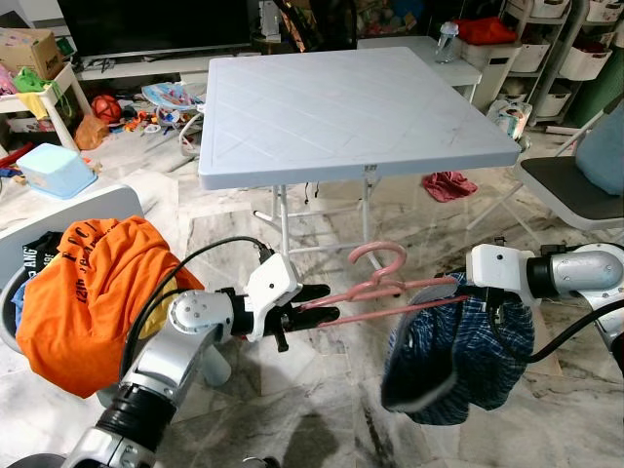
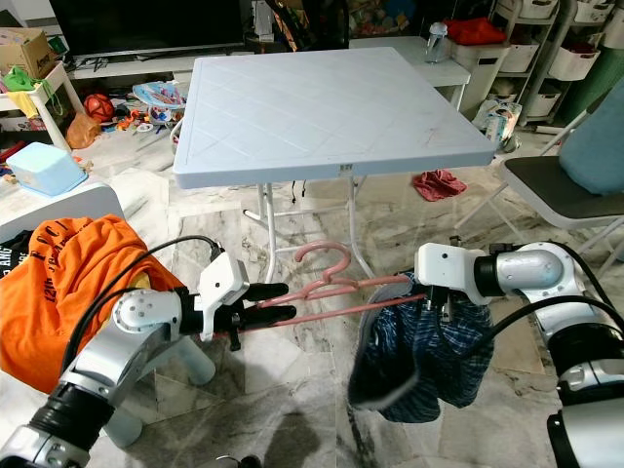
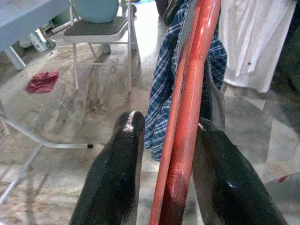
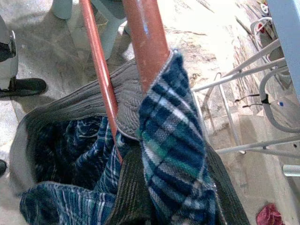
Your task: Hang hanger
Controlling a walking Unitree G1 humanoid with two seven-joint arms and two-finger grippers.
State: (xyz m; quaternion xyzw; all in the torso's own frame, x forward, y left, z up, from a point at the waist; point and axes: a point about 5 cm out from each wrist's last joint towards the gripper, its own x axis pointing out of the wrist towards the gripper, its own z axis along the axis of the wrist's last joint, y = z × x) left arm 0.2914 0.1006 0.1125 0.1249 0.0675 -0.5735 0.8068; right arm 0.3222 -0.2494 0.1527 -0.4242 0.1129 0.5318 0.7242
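Observation:
A pink plastic hanger (image 1: 375,285) lies level in the air between my two arms, its hook (image 1: 390,257) pointing up, in front of the white table. My left gripper (image 1: 327,303) is open around the hanger's left end; in the left wrist view the red bar (image 3: 187,117) runs between the two black fingers (image 3: 117,173). A blue plaid garment (image 1: 458,351) with a grey waistband hangs off the hanger's right end. My right gripper (image 1: 468,291) is at that end, buried in the cloth. In the right wrist view the plaid cloth (image 4: 173,140) drapes over the bar.
A white folding table (image 1: 341,107) stands straight ahead, its legs close behind the hanger. An orange shirt (image 1: 88,292) is heaped at my left. A grey chair (image 1: 575,185) stands at the right, with a red cloth (image 1: 448,185) on the floor. Toys litter the back left.

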